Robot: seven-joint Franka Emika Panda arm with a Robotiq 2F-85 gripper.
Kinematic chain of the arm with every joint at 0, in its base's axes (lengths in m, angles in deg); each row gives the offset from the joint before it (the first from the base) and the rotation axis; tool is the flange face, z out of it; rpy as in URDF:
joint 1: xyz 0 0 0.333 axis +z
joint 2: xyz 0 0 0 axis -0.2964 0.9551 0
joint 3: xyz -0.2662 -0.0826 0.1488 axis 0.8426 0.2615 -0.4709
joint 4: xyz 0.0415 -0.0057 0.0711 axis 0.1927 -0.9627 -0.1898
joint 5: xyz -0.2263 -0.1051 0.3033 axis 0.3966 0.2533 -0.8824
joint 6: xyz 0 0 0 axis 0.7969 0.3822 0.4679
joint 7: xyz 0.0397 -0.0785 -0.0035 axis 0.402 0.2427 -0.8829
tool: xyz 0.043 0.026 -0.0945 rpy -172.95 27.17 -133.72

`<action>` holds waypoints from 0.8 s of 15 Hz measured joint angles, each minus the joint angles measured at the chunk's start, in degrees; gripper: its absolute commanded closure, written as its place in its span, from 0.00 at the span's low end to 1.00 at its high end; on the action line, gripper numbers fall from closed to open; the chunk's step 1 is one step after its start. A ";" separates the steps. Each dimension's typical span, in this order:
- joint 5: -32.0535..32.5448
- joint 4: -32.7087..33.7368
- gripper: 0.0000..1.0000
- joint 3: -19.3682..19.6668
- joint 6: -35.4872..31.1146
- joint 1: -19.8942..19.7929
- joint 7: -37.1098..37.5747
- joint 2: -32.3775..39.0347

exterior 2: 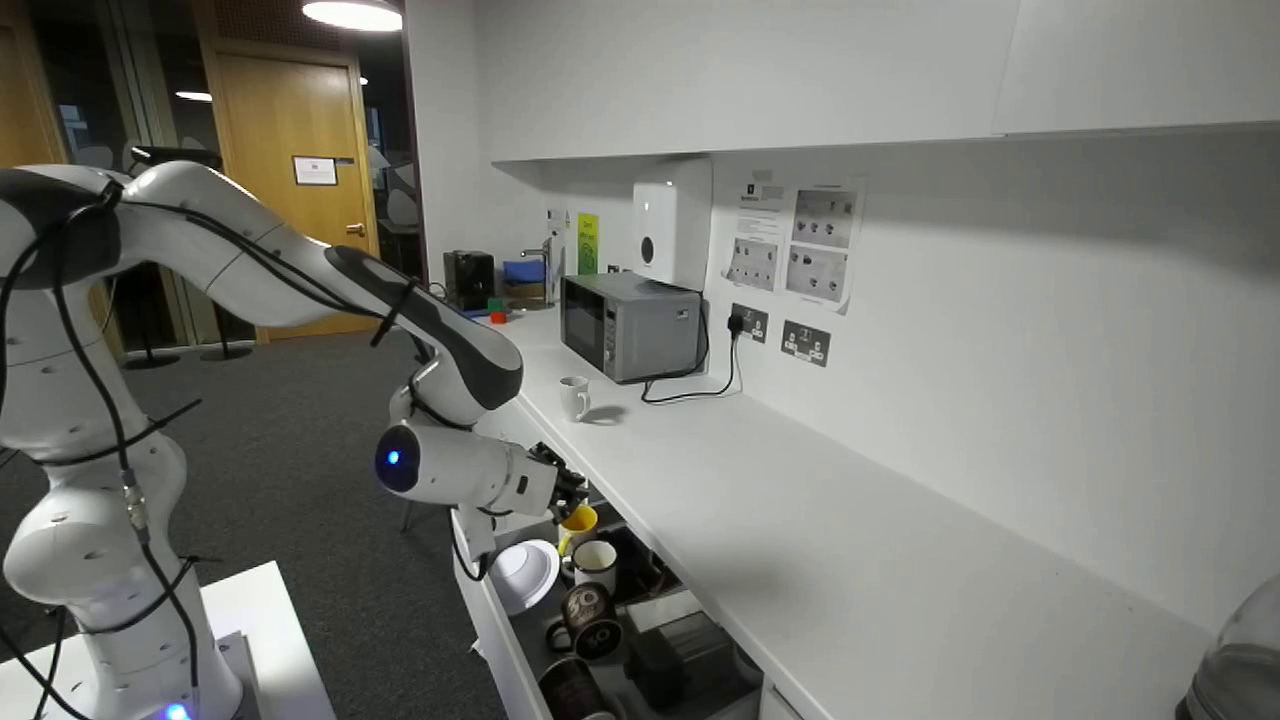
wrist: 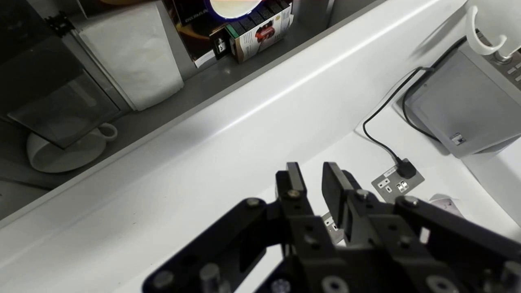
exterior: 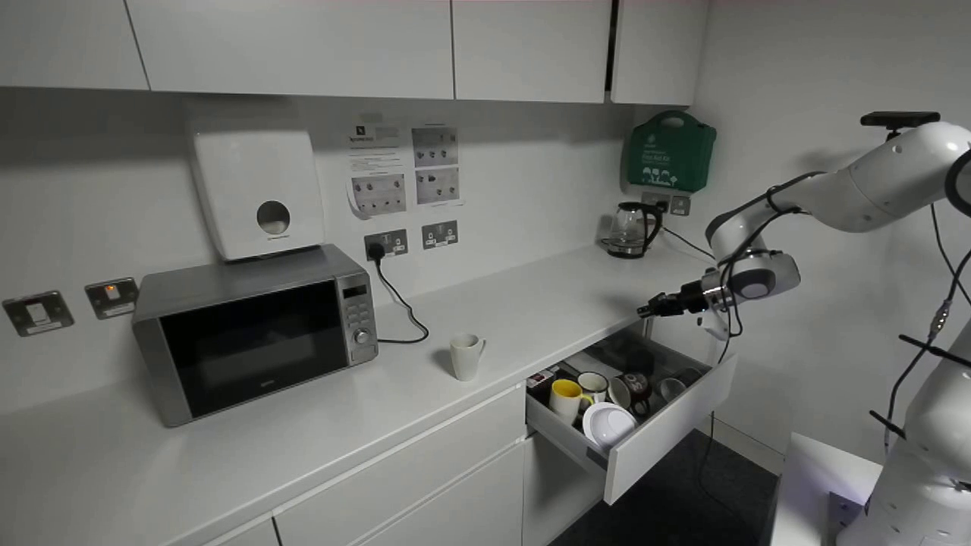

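Above an open white drawer, near the front edge of a long white table: a black two-fingered hand, with jaws parted by a narrow gap, pointing towards the wall. Lower than the hand, crowded inside the grey drawer interior: a pale mug with a yellow inside, a smooth white round dish with a broad rim, and a dark glossy mug with pale lettering. Also in the drawer, a printed cardboard carton. Upright on the table, well apart from the hand, a slightly tapered white mug with a looped handle. Beyond that, a boxy, metallic grey microwave with a black door, joined by a black cable to a socket plate. At the table's opposite end, a clear glass kettle with a black handle, below a green first-aid case. Overhead, flat white cupboards. In an exterior view, past the robot arm, dark mottled carpet and a smooth wooden door with a paper notice.
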 measured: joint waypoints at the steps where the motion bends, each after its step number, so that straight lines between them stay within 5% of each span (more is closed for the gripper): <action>1: 0.00 0.05 0.38 -0.12 -0.01 0.00 0.00 -0.09; 6: 0.00 0.22 0.02 -1.00 -0.06 0.07 0.01 -0.77; 12: 0.01 0.26 0.00 -2.58 -0.71 0.66 -0.13 -2.96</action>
